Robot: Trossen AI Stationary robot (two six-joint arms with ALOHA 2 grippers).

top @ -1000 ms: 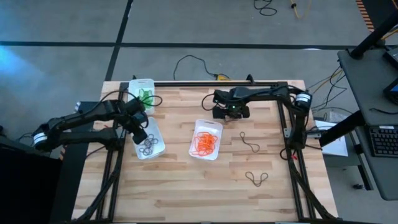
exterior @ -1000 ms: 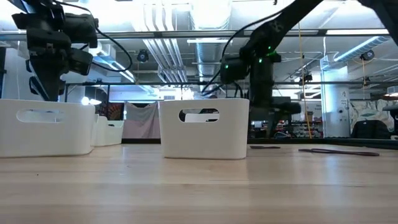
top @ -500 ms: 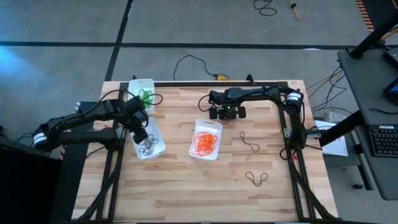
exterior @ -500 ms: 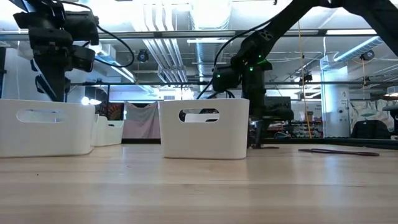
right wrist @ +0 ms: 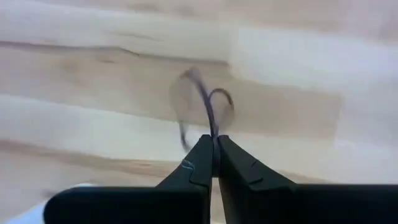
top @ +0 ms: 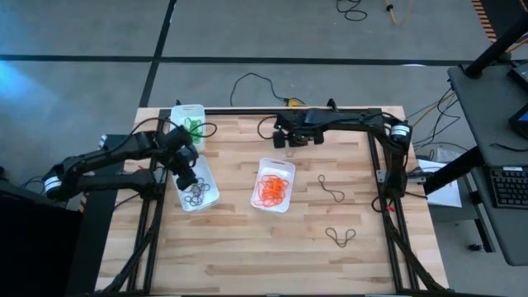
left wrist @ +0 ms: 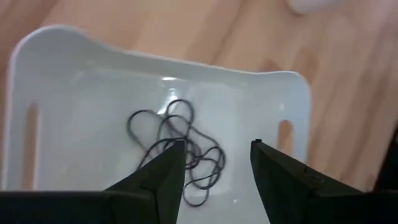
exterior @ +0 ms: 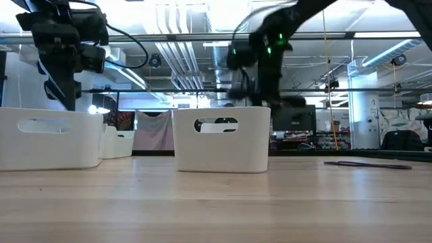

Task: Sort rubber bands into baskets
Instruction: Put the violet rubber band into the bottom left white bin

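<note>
Three white trays stand on the wooden table: one with green bands point(top: 188, 122) at the far left, one with dark bands point(top: 196, 186) nearer, and one with orange bands point(top: 274, 183) in the middle. My left gripper point(top: 185, 171) point(left wrist: 214, 163) is open and empty above the dark-band tray, with the dark bands point(left wrist: 180, 152) below it. My right gripper point(top: 285, 139) point(right wrist: 213, 144) is shut on one dark rubber band point(right wrist: 205, 102), raised over the table's far middle, beyond the orange tray. My right gripper pinches the dark band between its two fingertips at one end of its loop point(right wrist: 212, 132). The fingers point down at the table. The rest of the band sticks out past the fingertips, slack and curled, above the wood.
Two loose dark bands lie on the wood right of the orange tray, one point(top: 332, 190) near it and one point(top: 340, 237) closer to the near edge. A black frame rail point(top: 247, 110) runs along the far edge. There is bare wood along the near side.
My right gripper has dipped to the table beyond the orange tray. It has then risen and gone toward the far-left, carrying a dark band up off the wood. My left gripper stays over the dark-band tray.
</note>
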